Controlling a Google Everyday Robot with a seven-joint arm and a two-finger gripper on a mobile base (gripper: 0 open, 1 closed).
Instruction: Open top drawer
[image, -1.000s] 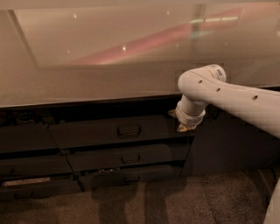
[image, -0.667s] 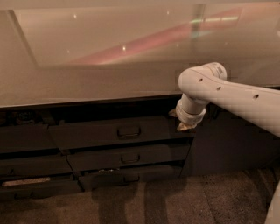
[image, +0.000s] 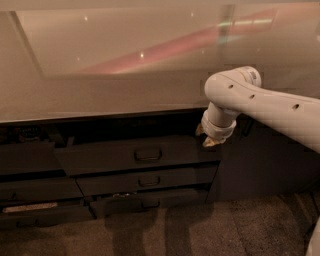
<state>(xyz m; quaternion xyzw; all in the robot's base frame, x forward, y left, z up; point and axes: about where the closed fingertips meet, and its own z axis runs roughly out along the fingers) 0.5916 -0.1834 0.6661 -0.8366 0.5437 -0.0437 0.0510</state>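
One straight pull wanted: we'd take wide, shallow dark grey top drawer (image: 100, 159) by its small dark bar handle (image: 148, 155) and draw squarely outward, with no sideways drag and no lift into pale smooth desk (image: 100, 95) edge above. White arm's gripper (image: 205, 136): jaws shut, tan tips together. Drawer front's end sits right at jaws, top edge just below them; contact we cannot tell. Handle well aside of jaws, slightly lower, at front's centre. We judge front possibly partly out.
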